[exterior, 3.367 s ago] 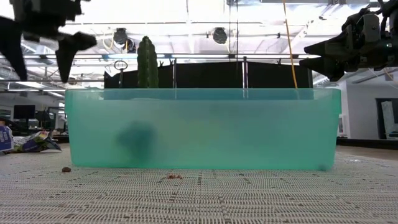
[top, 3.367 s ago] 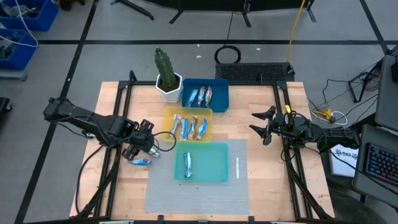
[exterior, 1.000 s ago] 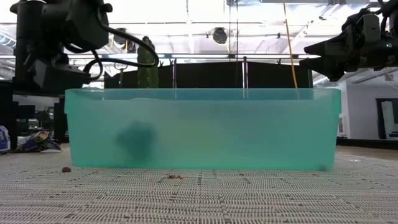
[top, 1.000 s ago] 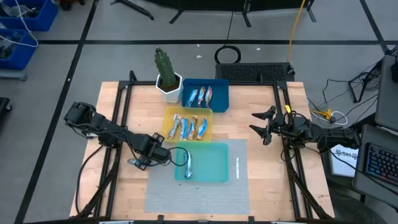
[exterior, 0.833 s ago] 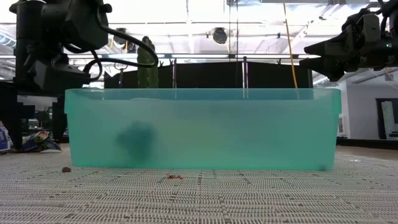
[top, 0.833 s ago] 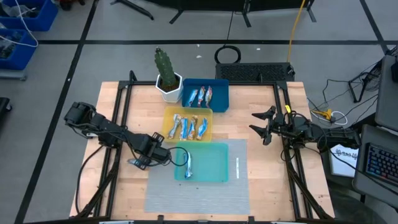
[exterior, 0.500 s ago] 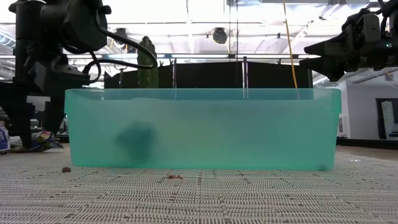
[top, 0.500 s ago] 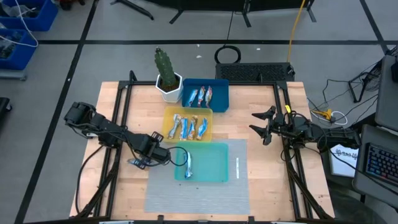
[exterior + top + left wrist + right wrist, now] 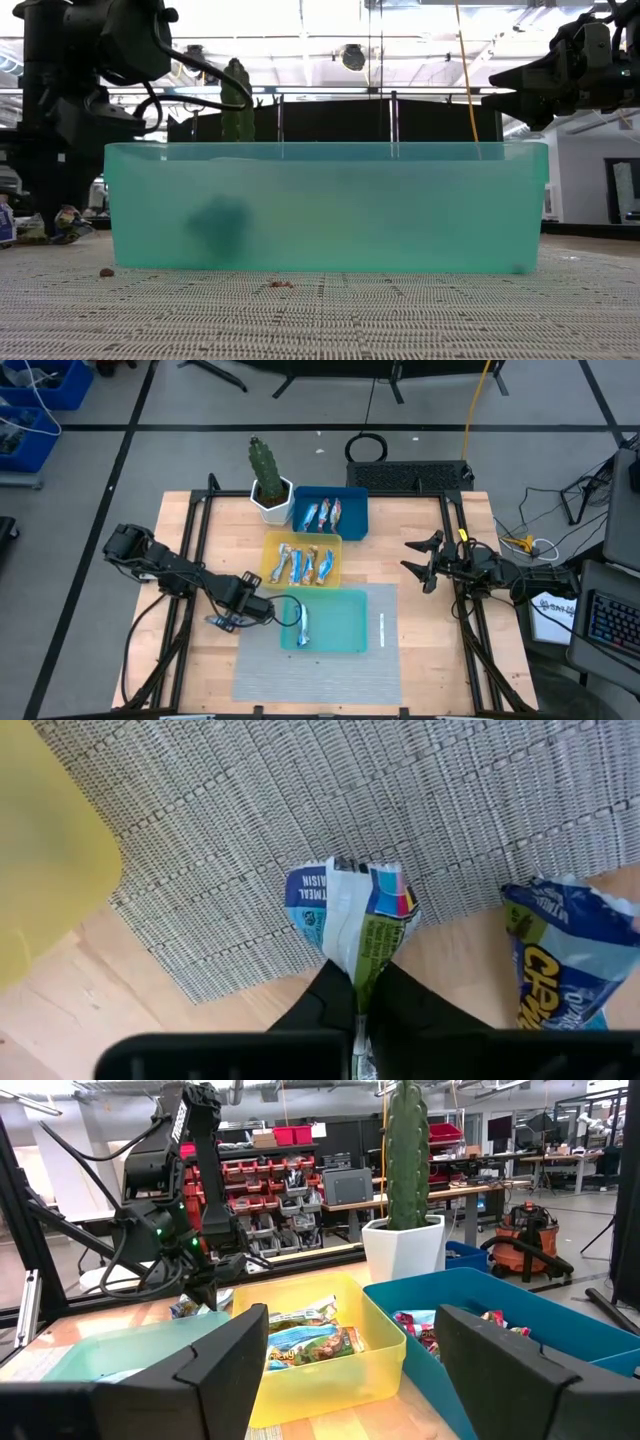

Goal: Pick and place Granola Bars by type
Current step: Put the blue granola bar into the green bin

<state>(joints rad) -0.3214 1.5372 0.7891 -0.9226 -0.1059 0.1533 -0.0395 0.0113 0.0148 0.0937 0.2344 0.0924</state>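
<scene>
A potted cactus (image 9: pixel 267 478) stands at the table's back edge, touching the blue tray (image 9: pixel 352 520); yellow tray (image 9: pixel 272 547) next, teal tray (image 9: pixel 345 625) nearest, apparently on a grey mat (image 9: pixel 320 670).

Three trays (image 9: pixel 352 622) in a row, cactus pot (image 9: pixel 271 499) beside the far one.

Even, bright light falls on my worktop (image 9: pixel 420 540) from overhead, with only faint shadows. Looking level across it, white ceiling lights (image 9: pixel 320 20) glare behind me and turn my arms to dark silhouettes. The teal tray (image 9: pixel 325 205) sits hazy and translucent. Close to my left wrist, the yellow tray (image 9: pixel 45 850) is soft and out of focus.
</scene>
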